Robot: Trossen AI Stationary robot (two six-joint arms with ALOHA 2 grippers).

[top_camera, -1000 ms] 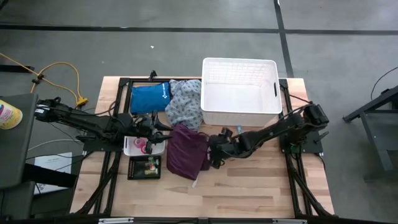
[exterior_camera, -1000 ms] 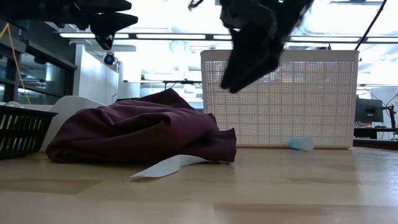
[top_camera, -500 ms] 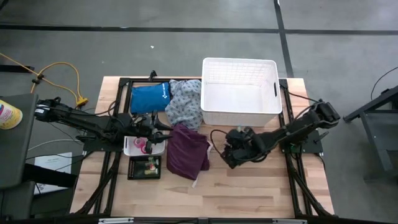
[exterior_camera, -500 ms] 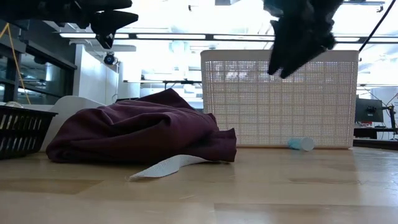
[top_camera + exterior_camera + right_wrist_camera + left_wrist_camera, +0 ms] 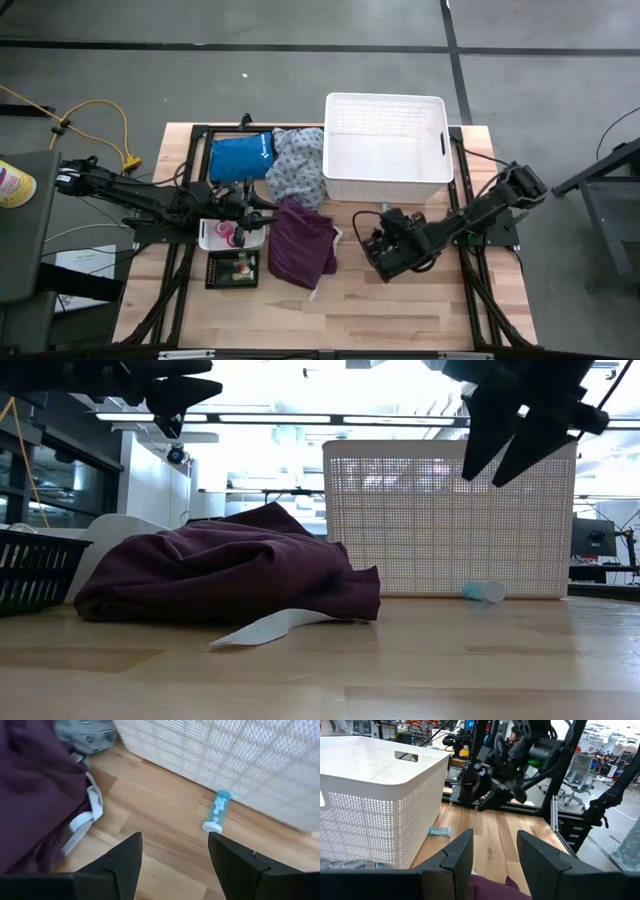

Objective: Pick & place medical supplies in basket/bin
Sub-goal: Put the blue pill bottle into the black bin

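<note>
The vial [image 5: 218,811] lies flat on the table [image 5: 400,310] just beside the basket's [image 5: 386,180] near wall, white cap pointing away from it. The right gripper [image 5: 175,865] hovers above, fingers apart, empty. The left gripper [image 5: 492,857] hangs parted, empty, over the tray [image 5: 206,236].

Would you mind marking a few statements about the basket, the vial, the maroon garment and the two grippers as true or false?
1. The white basket is empty. True.
2. The small blue vial lies inside the basket. False: it lies on the table, beside the basket's wall.
3. The right gripper is open with nothing between its fingers. True.
4. The maroon garment hangs from the right gripper. False: it lies on the table, apart from that gripper.
5. The left gripper is over the basket. False: it is near the small white tray.
</note>
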